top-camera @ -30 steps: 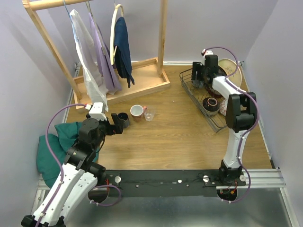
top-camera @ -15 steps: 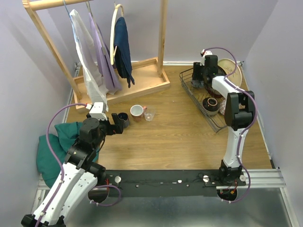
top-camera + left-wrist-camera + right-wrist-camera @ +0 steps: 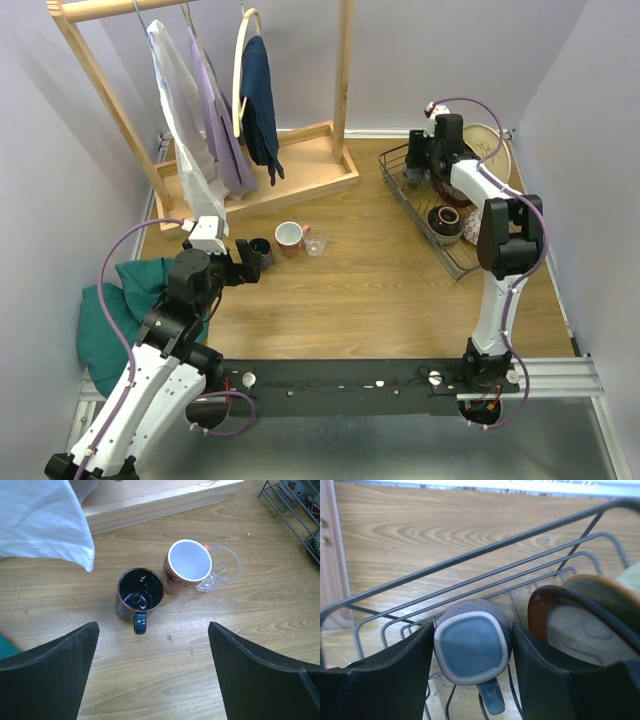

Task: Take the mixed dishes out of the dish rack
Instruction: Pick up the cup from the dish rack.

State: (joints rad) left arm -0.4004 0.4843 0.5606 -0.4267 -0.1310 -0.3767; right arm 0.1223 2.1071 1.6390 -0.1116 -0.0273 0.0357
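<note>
The dish rack (image 3: 402, 192) stands at the far right of the table. My right gripper (image 3: 432, 172) reaches into its far end. In the right wrist view the fingers (image 3: 395, 670) press both sides of an upside-down blue-grey mug (image 3: 470, 655), which rests on the rack wires (image 3: 470, 557) next to a plate with a dark red rim (image 3: 580, 625). A patterned bowl (image 3: 445, 222) and a cream plate (image 3: 492, 150) also sit in the rack. My left gripper (image 3: 152, 645) is open and empty, hovering near a dark mug (image 3: 140, 592), a pink mug (image 3: 187, 565) and a clear glass (image 3: 222, 570).
A wooden clothes rack (image 3: 250, 180) with hanging clothes fills the far left, and a white cloth (image 3: 45, 520) hangs over its base. A green cloth (image 3: 110, 300) lies at the left edge. Walls close in on the left, the right and the back.
My right gripper has closed slightly at the far end of the rack. The left arm and the cups on the table have not moved.
</note>
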